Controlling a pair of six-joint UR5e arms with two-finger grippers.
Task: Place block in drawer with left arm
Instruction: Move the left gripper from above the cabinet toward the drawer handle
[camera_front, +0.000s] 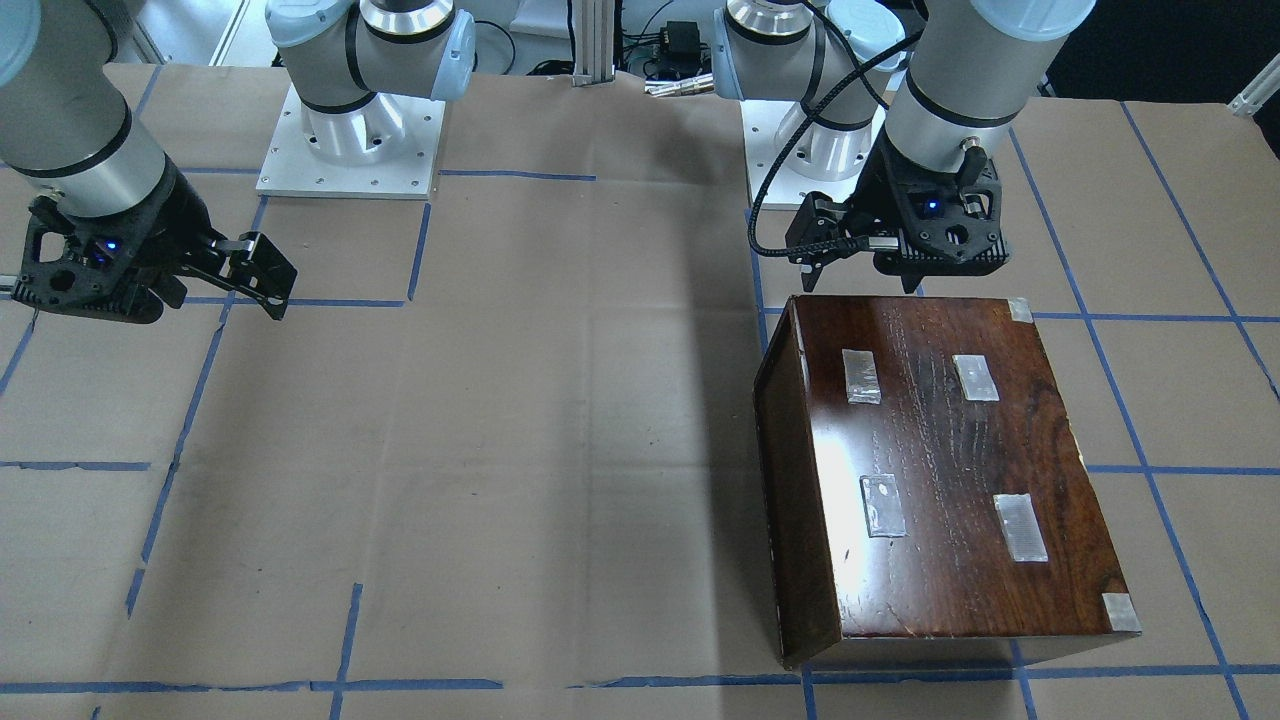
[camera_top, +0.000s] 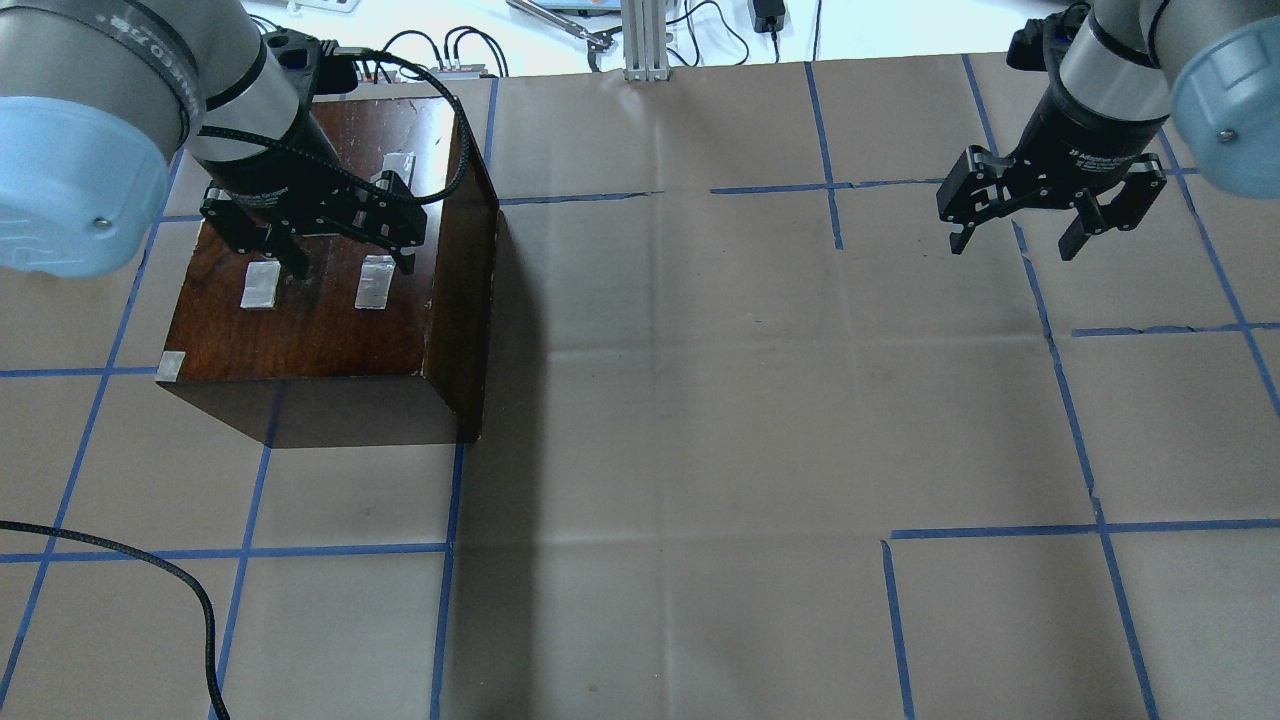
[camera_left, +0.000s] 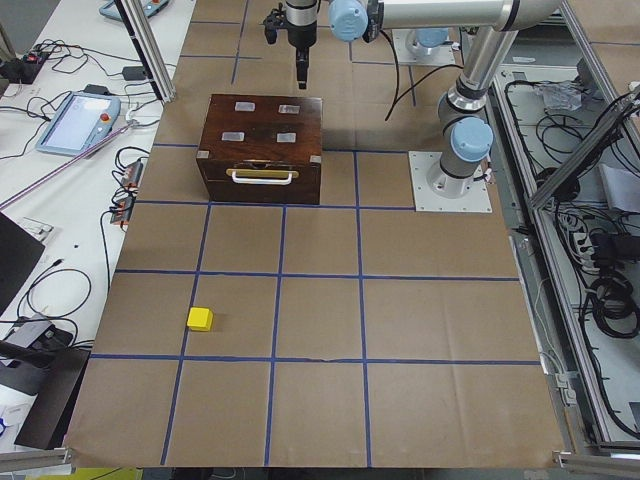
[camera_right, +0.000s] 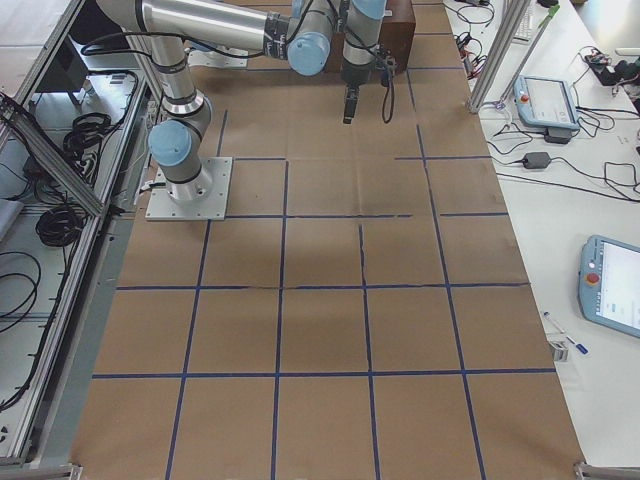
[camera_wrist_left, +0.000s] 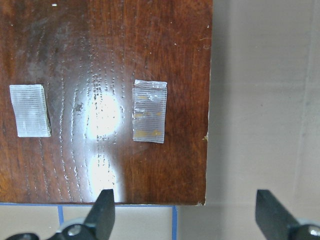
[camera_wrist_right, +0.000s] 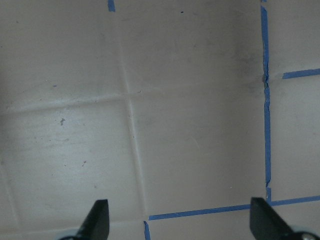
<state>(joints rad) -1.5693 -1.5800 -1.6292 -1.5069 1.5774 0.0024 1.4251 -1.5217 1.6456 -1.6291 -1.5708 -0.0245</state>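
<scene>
The yellow block (camera_left: 200, 319) lies on the brown paper far from the cabinet, toward the table's end; it shows only in the exterior left view. The dark-brown cabinet (camera_top: 320, 300) with tape patches stands under my left arm. Its drawer (camera_left: 262, 181) is shut, with a pale handle on its front. My left gripper (camera_top: 350, 262) is open and empty, hanging just above the cabinet top (camera_wrist_left: 110, 100), over its edge. It also shows in the front-facing view (camera_front: 865, 275) and the left wrist view (camera_wrist_left: 185, 212). My right gripper (camera_top: 1015, 240) is open and empty above bare paper (camera_wrist_right: 181, 220).
The table is covered in brown paper (camera_top: 700, 400) with blue tape lines. A black arm cable (camera_top: 150, 570) hangs at the near left. Teach pendants (camera_left: 75, 118) and wires lie on side benches beyond the table edge.
</scene>
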